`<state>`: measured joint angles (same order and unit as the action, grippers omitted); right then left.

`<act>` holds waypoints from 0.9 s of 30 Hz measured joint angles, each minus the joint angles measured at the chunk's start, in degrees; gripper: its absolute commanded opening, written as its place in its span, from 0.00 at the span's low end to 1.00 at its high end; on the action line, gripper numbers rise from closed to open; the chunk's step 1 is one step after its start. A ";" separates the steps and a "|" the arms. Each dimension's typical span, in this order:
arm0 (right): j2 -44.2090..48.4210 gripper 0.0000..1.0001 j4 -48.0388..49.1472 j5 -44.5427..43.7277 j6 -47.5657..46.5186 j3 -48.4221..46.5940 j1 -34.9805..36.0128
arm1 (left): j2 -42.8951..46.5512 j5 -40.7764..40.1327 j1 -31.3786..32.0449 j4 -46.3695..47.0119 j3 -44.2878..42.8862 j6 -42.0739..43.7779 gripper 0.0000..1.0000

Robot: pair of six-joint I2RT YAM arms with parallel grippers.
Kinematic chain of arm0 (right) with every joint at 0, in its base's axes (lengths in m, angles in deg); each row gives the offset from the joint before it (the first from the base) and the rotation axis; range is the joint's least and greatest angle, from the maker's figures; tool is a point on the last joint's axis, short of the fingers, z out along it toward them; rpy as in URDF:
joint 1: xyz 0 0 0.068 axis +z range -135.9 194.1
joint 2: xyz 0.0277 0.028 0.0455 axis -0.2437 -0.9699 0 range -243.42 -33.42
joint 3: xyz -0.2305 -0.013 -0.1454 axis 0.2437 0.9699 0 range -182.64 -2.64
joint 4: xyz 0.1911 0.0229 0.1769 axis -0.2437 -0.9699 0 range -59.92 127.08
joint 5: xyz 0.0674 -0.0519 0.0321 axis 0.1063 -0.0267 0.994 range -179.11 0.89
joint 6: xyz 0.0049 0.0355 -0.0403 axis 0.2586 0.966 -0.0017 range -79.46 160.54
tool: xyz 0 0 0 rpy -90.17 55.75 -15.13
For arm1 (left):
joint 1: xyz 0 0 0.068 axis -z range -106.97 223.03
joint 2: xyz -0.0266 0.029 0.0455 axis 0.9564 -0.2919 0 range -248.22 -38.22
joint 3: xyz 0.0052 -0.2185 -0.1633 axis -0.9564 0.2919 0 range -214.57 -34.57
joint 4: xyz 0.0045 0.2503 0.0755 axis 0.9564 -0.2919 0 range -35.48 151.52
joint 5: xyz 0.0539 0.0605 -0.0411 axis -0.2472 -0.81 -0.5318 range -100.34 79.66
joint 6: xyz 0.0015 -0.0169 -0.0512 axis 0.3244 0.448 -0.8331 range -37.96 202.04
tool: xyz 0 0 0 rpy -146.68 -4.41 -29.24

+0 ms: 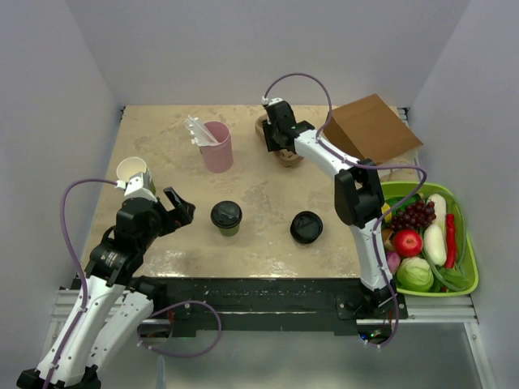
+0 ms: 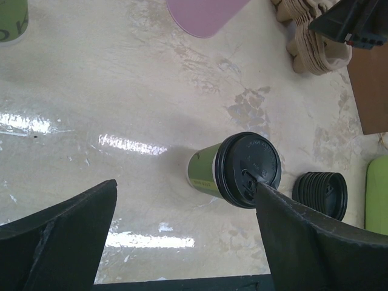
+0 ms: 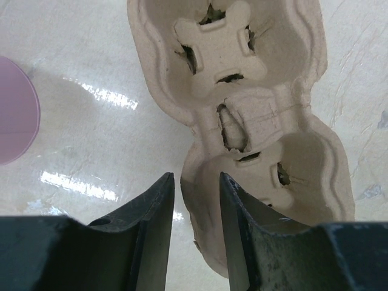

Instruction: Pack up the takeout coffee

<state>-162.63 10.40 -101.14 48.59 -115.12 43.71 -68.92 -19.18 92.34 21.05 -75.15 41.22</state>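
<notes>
L gripper (image 1: 180, 204) spread wide, high over table (image 1: 259, 182) at near-left, just left of takeout coffee (image 1: 226, 215), not touching. Coffee: short olive-green paper cup w/ round black lid, upright, front-centre. Black lid stack (image 1: 306, 227) to its right, apart. Far back: R gripper (image 3: 195, 179) fingers part-way apart, astride rim of pulp cup carrier (image 3: 254, 109); can't tell if pinching.

Raised lettering curved around the black lid (image 2: 250, 170) of the takeout coffee (image 2: 203, 173), but it was too small and faint to read. A thin line of pale print ran along its green side, also illegible. The paper cup (image 2: 12, 21) showed only a cut-off dark mark.
</notes>
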 measured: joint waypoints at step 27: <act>-1.01 0.33 -3.08 0.00 -0.13 -2.97 0.00 | 0.00 0.31 0.00 0.02 0.00 0.00 1.00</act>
<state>-163.64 7.32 -101.14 48.46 -118.10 43.71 -68.92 -18.87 92.34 21.08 -75.15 41.22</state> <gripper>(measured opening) 0.366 0.994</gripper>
